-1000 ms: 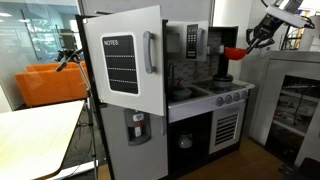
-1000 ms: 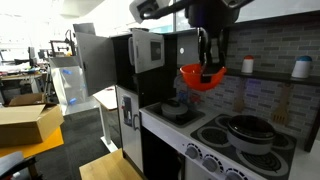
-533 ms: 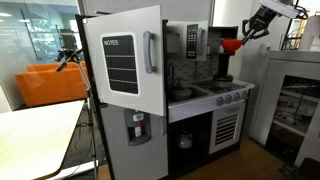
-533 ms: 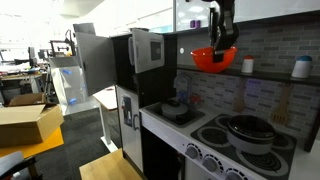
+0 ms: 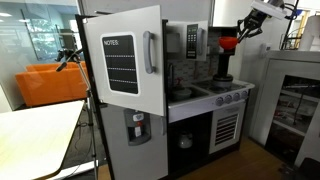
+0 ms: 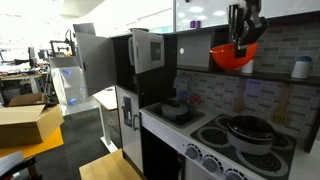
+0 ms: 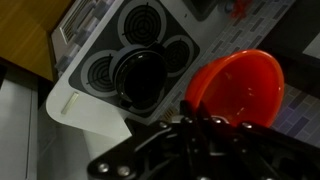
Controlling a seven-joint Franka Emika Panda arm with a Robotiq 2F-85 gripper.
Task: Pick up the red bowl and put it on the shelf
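Note:
My gripper [image 6: 243,40] is shut on the rim of the red bowl [image 6: 234,57] and holds it high above the toy stove, near the brick back wall. In an exterior view the bowl [image 5: 229,43] hangs in front of the upper part of the dark narrow shelf niche [image 5: 218,62] of the toy kitchen, below my gripper [image 5: 243,30]. In the wrist view the bowl [image 7: 240,88] fills the right side, with my gripper's fingers [image 7: 200,125] closed on its near rim. The bowl is not inside the niche.
A dark pot [image 6: 245,130] stands on a stove burner below and also shows in the wrist view [image 7: 140,75]. Jars [image 6: 300,68] stand on a ledge by the brick wall. The fridge door [image 5: 125,60] stands open. A white cabinet [image 5: 290,100] is beside the kitchen.
My gripper has carried the red bowl upward and toward the back wall, higher over the stove.

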